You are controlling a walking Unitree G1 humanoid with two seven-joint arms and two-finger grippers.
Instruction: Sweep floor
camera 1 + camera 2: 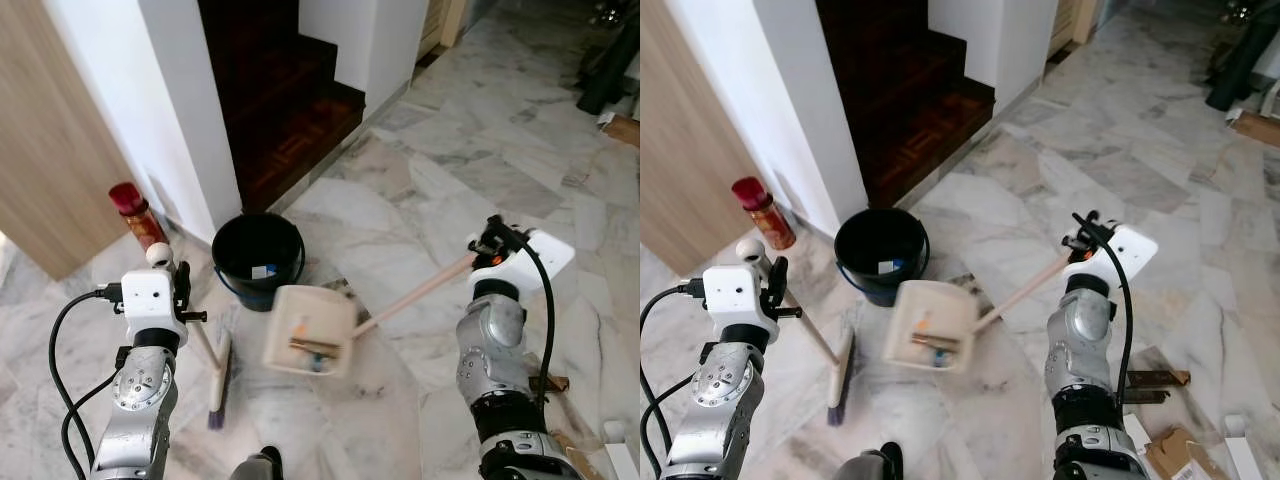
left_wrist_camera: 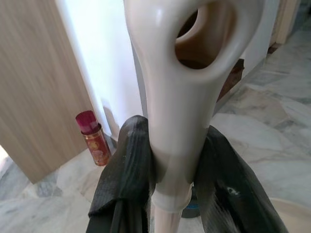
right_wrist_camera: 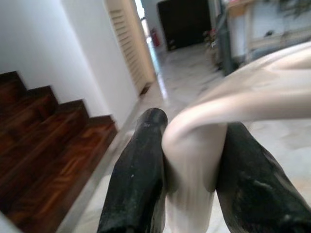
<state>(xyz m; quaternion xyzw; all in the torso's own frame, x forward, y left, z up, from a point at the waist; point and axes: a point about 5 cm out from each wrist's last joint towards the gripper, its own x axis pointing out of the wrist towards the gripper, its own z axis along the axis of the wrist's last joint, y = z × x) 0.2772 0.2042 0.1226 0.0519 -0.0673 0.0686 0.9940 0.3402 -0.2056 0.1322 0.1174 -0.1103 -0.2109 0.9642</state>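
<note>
The right gripper (image 1: 487, 247) is clamping the long handle of the cream plastic dustpan (image 1: 308, 330), which is hanging blurred just beside the black bucket (image 1: 257, 258), scraps inside. The left gripper (image 1: 170, 283) is gripping the broom (image 1: 217, 375), bristles resting on marble floor (image 1: 420, 170).

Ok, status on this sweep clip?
Left gripper shut on broom handle. Right gripper shut on dustpan handle; dustpan raised, debris inside, beside black bucket. Path unobstructed.
</note>
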